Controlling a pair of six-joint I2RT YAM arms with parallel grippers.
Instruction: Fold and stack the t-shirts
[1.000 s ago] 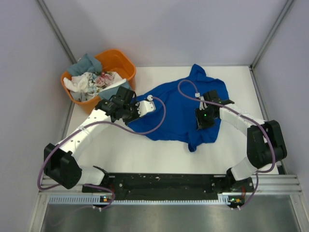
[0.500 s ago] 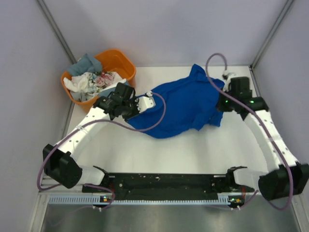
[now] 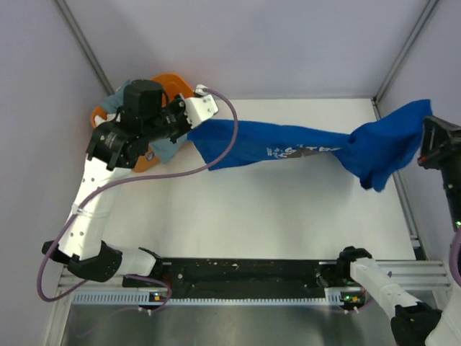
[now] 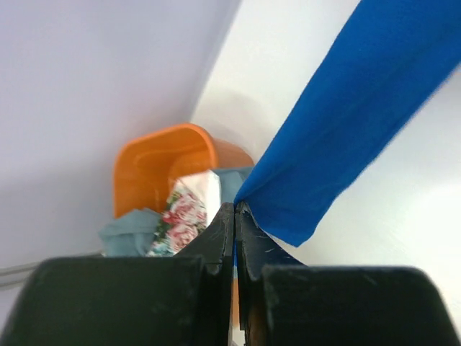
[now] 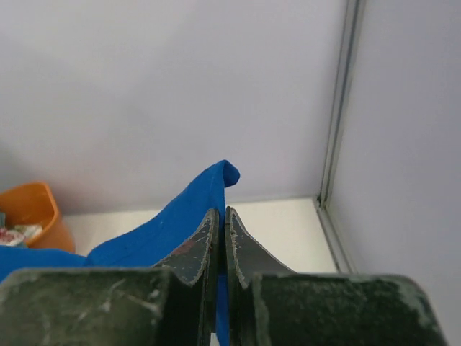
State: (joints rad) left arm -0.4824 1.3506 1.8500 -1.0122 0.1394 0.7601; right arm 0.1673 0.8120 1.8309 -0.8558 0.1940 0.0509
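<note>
The royal blue t-shirt point(image 3: 288, 148) with white lettering hangs stretched in the air between my two grippers, above the white table. My left gripper point(image 3: 193, 131) is shut on its left end, high up near the orange tub; the cloth shows between the jaws in the left wrist view point(image 4: 338, 122). My right gripper point(image 3: 425, 148) is shut on its right end at the far right edge, the cloth bunched and drooping below it. The right wrist view shows the blue cloth point(image 5: 173, 223) pinched between the jaws. Grey-blue, white and floral shirts point(image 3: 140, 119) lie in the tub.
The orange plastic tub point(image 3: 173, 85) stands at the table's back left corner, partly hidden by my left arm; it also shows in the left wrist view point(image 4: 155, 169). Grey walls and metal frame posts point(image 3: 400, 54) close in the white table point(image 3: 274, 216).
Both arms have lifted and pulled apart. The blue shirt has gone from lying crumpled on the table to being stretched taut in the air; the left gripper moved back-left, the right moved far right.
</note>
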